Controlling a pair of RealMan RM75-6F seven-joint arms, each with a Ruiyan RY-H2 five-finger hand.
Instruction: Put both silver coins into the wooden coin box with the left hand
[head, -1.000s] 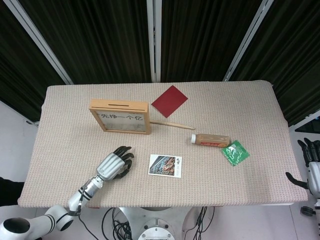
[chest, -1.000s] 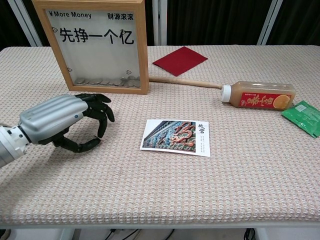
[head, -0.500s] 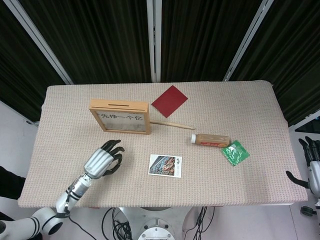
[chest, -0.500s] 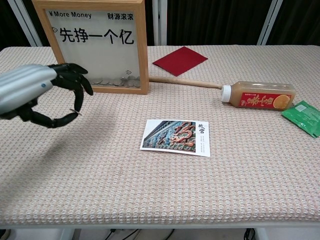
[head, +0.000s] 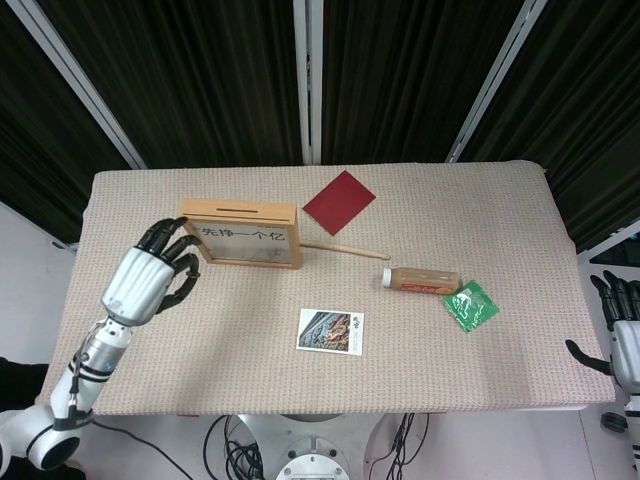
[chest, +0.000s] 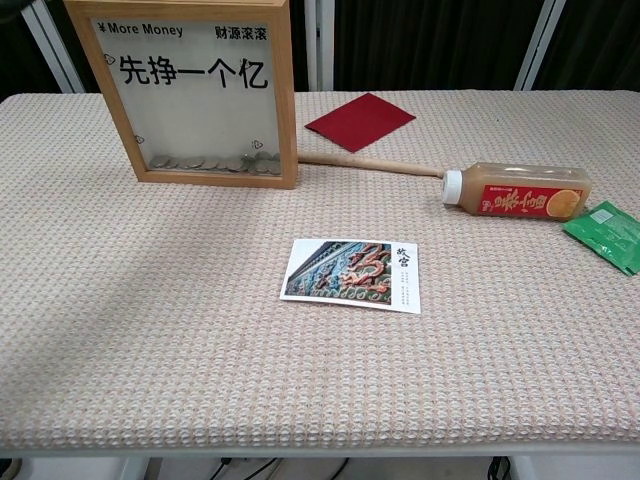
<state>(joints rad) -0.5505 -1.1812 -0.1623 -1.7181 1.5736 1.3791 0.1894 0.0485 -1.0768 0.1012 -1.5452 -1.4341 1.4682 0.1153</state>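
Just left of the wooden coin box (head: 240, 233), the left robot hand (head: 150, 275), fingers curled, any coin in them indiscernible.

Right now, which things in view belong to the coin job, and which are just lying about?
Job:
wooden coin box, coins visible behind its window
left hand, raised beside the box; any coin in it is not visible

Lying about:
red card
wooden stick
drink bottle
green packet
postcard
right hand, off-table

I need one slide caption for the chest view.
Wooden coin box holding coins, with red card, juice bottle and postcard on table.
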